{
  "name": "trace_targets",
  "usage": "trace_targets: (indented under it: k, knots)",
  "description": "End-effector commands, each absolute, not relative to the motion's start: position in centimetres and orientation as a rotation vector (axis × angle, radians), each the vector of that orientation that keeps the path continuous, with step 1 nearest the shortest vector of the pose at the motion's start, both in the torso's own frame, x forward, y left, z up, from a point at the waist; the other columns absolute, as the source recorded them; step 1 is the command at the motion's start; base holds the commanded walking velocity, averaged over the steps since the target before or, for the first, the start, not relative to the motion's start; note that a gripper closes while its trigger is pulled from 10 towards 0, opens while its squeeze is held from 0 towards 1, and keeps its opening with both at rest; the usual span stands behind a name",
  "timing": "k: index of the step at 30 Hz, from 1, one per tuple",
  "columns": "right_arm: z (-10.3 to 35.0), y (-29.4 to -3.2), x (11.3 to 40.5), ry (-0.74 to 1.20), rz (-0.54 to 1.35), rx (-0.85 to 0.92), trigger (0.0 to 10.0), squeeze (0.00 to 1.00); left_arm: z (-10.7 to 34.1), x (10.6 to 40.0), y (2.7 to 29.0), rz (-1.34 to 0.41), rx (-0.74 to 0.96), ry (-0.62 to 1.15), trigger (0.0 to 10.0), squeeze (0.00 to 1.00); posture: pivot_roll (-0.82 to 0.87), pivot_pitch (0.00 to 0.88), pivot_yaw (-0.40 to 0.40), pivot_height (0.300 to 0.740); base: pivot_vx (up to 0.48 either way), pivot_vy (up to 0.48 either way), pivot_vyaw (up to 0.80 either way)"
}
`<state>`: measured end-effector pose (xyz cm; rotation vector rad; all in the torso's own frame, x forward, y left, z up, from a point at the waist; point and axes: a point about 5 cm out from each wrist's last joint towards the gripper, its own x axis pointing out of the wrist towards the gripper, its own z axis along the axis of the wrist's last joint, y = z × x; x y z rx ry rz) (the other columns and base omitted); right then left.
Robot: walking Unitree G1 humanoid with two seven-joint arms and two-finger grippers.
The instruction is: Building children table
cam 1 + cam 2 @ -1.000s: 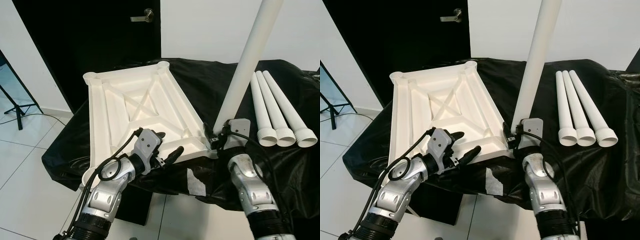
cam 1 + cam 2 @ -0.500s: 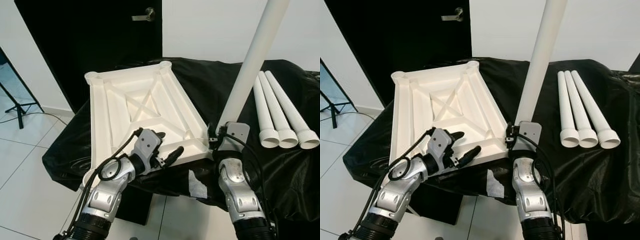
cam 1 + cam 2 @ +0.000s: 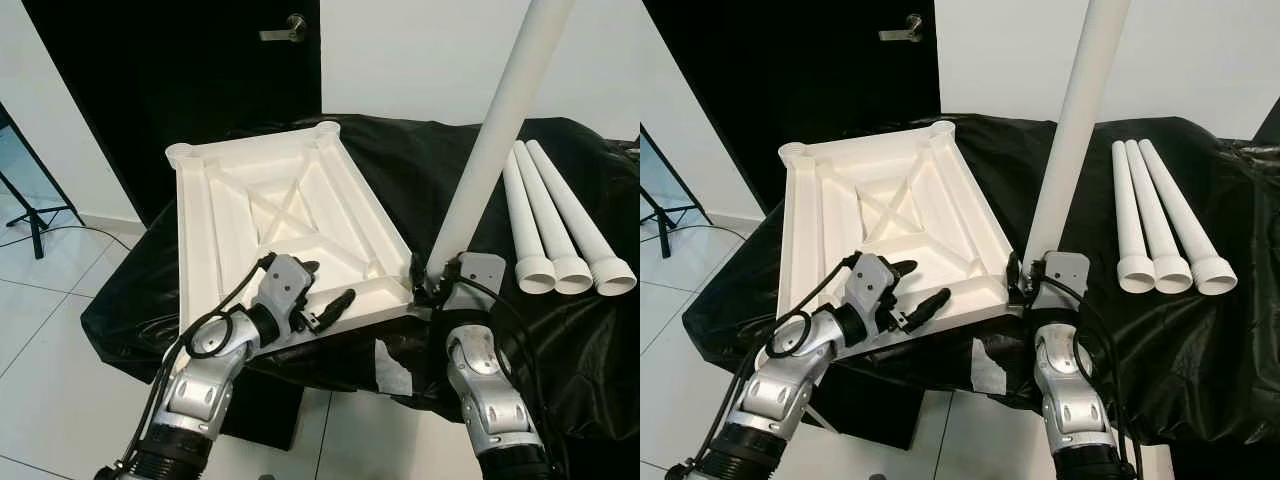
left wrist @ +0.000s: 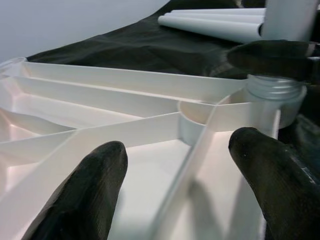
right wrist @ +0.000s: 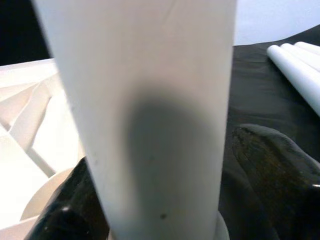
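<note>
The white table top (image 3: 290,215) lies upside down on the black-draped table (image 3: 400,170), ribs facing up. One white table leg (image 3: 495,140) stands nearly upright, tilted a little to the right. Its threaded end (image 4: 275,87) sits at the near right corner socket. My right gripper (image 3: 428,285) is open around the base of this leg, one finger on each side, as the right wrist view (image 5: 165,175) shows. My left gripper (image 3: 325,283) hovers open over the top's near rim, and ribs lie between its fingers (image 4: 85,200).
Three spare white legs (image 3: 555,215) lie side by side on the cloth at the right. A black door (image 3: 200,70) stands behind the table, and a tripod foot (image 3: 30,210) rests on the white tiled floor at left. A white patch (image 3: 392,365) hangs on the cloth's front.
My left gripper has shifted slightly left and closer over the near rim. The leg stays at the same corner. The camera view has moved a little.
</note>
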<state>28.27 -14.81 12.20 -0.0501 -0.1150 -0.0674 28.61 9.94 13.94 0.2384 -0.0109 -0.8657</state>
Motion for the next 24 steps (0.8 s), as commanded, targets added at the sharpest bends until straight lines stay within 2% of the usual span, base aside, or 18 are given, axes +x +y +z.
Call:
trace_targets:
  k: [1, 11, 24]
  knots:
    - [12.0, -14.9, 28.0, -0.115, -0.060, -0.047, 10.0, 0.00, 13.3, 29.1, 10.5, -0.783, 0.258, 0.028, 10.0, 0.00, 0.02, 0.000, 0.000, 0.740, 0.000, 0.000, 0.00]
    - [11.2, -16.1, 26.3, -0.102, -0.038, -0.072, 10.0, 0.00, 11.8, 29.6, 11.7, -0.738, 0.345, 0.155, 10.0, 0.00, 0.01, 0.000, 0.012, 0.740, 0.000, 0.000, 0.00]
    - [11.2, -15.8, 26.4, -0.111, -0.052, -0.059, 10.0, 0.00, 11.5, 31.4, 10.7, -0.610, 0.370, 0.249, 10.0, 0.00, 0.01, 0.000, 0.024, 0.740, 0.000, 0.000, 0.00]
